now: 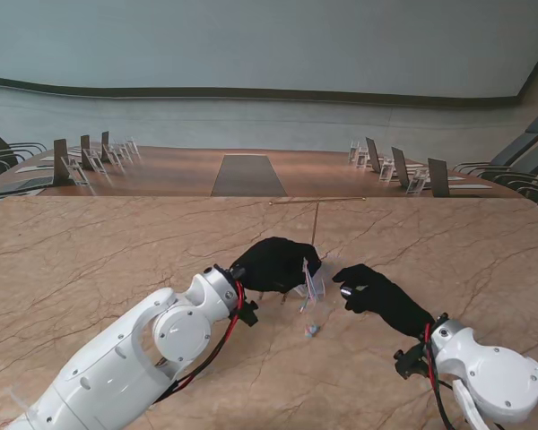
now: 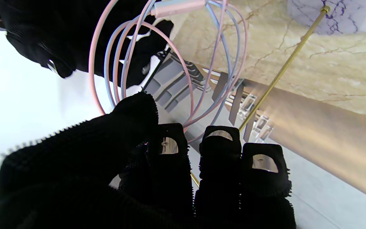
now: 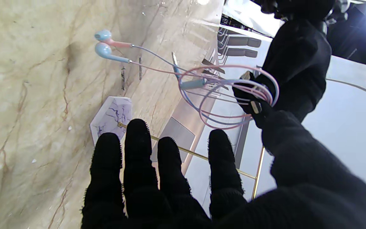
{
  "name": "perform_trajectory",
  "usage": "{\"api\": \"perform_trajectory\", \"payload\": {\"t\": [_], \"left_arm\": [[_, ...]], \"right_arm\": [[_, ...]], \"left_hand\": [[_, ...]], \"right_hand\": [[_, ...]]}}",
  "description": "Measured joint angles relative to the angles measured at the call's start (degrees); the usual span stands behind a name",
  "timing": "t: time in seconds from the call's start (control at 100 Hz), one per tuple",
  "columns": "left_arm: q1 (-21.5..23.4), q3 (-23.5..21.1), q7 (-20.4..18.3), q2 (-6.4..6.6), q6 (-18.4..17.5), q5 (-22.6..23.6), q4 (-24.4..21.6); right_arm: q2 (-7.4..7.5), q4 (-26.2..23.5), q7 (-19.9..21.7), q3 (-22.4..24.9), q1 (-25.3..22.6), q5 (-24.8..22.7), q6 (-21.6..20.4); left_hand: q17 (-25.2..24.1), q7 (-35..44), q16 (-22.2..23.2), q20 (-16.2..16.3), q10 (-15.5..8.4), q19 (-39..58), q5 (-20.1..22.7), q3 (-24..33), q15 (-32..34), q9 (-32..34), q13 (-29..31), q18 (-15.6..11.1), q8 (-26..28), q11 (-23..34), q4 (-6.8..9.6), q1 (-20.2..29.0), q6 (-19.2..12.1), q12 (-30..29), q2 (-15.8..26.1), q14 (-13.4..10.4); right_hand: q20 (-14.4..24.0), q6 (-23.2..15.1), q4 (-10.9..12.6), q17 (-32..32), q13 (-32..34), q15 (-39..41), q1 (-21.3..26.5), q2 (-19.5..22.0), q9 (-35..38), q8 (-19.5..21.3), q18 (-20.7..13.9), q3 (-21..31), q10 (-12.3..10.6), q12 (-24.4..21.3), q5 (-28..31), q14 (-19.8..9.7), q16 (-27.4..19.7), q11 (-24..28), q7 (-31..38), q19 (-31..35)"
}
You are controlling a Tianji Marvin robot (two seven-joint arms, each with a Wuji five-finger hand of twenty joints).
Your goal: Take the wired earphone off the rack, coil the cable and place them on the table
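Observation:
The wired earphone's pink-and-blue cable is wound into several loops (image 1: 314,279), and my left hand (image 1: 273,262) is shut on that coil (image 3: 264,93) with thumb and fingers (image 2: 167,149). A short tail runs down to the two blue earbuds (image 3: 104,43), which are at or just above the table top (image 1: 311,330). My right hand (image 1: 381,297) is a little to the right of the coil, fingers (image 3: 138,149) spread, holding nothing. The thin gold rack (image 1: 316,222) stands bare just beyond the hands, on a marble base (image 3: 111,117).
The marble table (image 1: 117,260) stretches wide on both sides of the hands. Past its far edge lies a long wooden conference table (image 1: 251,170) with chairs and small stands along both sides.

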Motion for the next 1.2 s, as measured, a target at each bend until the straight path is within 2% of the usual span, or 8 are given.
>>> {"api": "perform_trajectory", "payload": {"t": [0.12, 0.26, 0.43, 0.62, 0.81, 0.83, 1.02, 1.2], "left_arm": [[0.1, -0.4, 0.4, 0.09, 0.7, 1.0, -0.5], [0.6, -1.4, 0.9, 0.19, 1.9, 2.8, -1.7], [0.9, -2.1, 1.6, 0.42, 3.7, 5.6, -3.0], [1.3, -2.5, 2.9, 0.45, 6.0, 6.9, -3.9], [1.8, -2.7, 3.8, 0.46, 7.4, 8.4, -5.0], [1.9, -2.7, 3.9, 0.46, 7.5, 8.5, -5.1], [2.8, -3.3, 4.1, 0.47, 8.0, 9.0, -6.5], [3.5, -3.6, 3.9, 0.63, 8.5, 9.3, -8.1]], "right_arm": [[0.42, -0.9, 0.3, 0.0, -0.9, -1.2, 0.0], [0.77, -1.9, 1.1, 0.0, -1.9, -2.9, -0.1], [1.06, -3.1, 1.1, -0.3, -3.5, -4.2, -1.3], [1.39, -3.7, 1.7, -1.5, -4.3, -4.3, -2.2], [1.81, -3.7, 2.3, -3.9, -3.7, -5.6, -2.1], [1.84, -3.7, 2.4, -4.2, -3.6, -5.6, -2.1], [1.95, -3.1, 2.6, -6.9, -1.8, -6.1, -0.5], [2.19, -2.8, 3.4, -9.4, 0.4, -6.4, 2.2]], "left_hand": [[0.0, 0.0, 0.1, 0.4, 0.1, 0.0, 0.0, 0.6, 0.0, -0.1, 0.0, 0.0, -0.1, 0.0, -0.03, -0.1, 0.5, 0.0, 0.0, 0.1], [0.4, 0.8, 0.1, 0.4, 0.1, 0.0, 0.0, 2.8, 0.0, 0.0, 0.0, 0.0, -0.8, 0.0, -0.03, -1.4, 0.7, 0.0, -0.6, 0.2], [1.1, 1.5, 0.1, 0.4, 0.1, 0.0, 0.0, 4.4, 0.0, 0.0, 0.0, 0.0, -1.4, 0.0, -0.03, -2.8, 0.7, 0.0, -0.6, 0.2], [1.4, 2.1, 0.1, 0.4, 0.1, 0.0, 0.0, 5.8, 0.0, 0.1, 0.0, 0.0, -1.5, -0.1, -0.03, -3.5, 0.7, 0.0, -1.2, 0.2], [2.7, 2.8, 0.1, 0.4, 0.1, 0.0, 0.0, 6.4, 0.0, 0.1, 0.3, 0.0, -2.9, -0.1, -0.03, -3.6, 1.2, 0.0, -1.8, 0.2], [2.7, 2.8, 0.1, 0.4, 0.1, 0.0, 0.0, 6.4, 0.1, 0.1, 0.4, 0.0, -3.0, -0.1, -0.03, -3.6, 1.2, 0.0, -1.8, 0.2], [3.3, 3.4, 0.1, 0.3, 0.1, 0.1, 0.1, 6.5, 0.3, 0.1, 1.0, 0.1, -4.1, -0.1, -0.03, -3.6, 1.3, 0.0, -1.8, 0.2], [4.0, 3.6, 0.1, -0.1, 0.1, 0.2, 0.1, 6.6, 0.5, 0.2, 1.8, 0.2, -4.3, -0.1, -0.03, -3.6, 1.4, -0.4, -1.8, 0.2]], "right_hand": [[0.0, 0.1, 0.0, 0.2, 0.1, 0.0, 0.3, 0.0, 1.4, 3.7, 0.0, 0.1, 0.0, -0.4, 2.4, 0.0, 0.0, 0.3, 3.6, 0.0], [0.7, 0.1, 0.2, 1.0, 1.6, 1.3, 2.2, -0.1, 3.6, 2.9, 0.0, 1.4, 0.0, 0.3, 3.6, -0.1, 0.3, 1.7, 7.9, 0.0], [0.8, -0.2, 0.2, 2.9, 5.0, 2.8, 3.5, -0.2, 7.9, -1.3, 0.1, 2.0, 0.2, 1.1, 6.8, 0.1, 0.6, 2.7, 9.8, 2.4], [0.8, -3.9, 0.1, 3.5, 6.4, 2.8, 6.2, -0.4, 14.6, -7.3, 0.2, 2.5, 0.0, 1.1, 11.5, 0.4, 0.7, 2.3, 8.3, 4.1], [0.5, -5.5, 0.1, 5.0, 8.4, -0.1, 6.9, -1.7, 18.6, -12.7, 0.2, 2.6, -1.7, 0.2, 13.7, 0.2, -1.2, -3.0, 4.1, 4.7], [0.2, -5.5, -0.7, 5.1, 8.5, -0.5, 6.8, -1.7, 19.2, -13.1, 0.2, 2.6, -2.1, 0.1, 13.7, 0.1, -1.7, -3.8, 3.8, 4.8], [-1.3, -5.6, -1.1, 5.7, 8.8, -6.6, 6.8, -1.7, 20.3, -15.2, -0.7, 3.2, -3.8, -1.7, 13.7, -1.0, -5.0, -9.8, 1.5, 5.0], [-1.5, -6.5, -1.1, 5.7, 8.8, -6.6, 6.8, -1.7, 20.3, -16.1, -0.7, 3.2, -3.8, -2.0, 11.2, -1.0, -5.2, -10.5, -0.2, 5.7]]}}
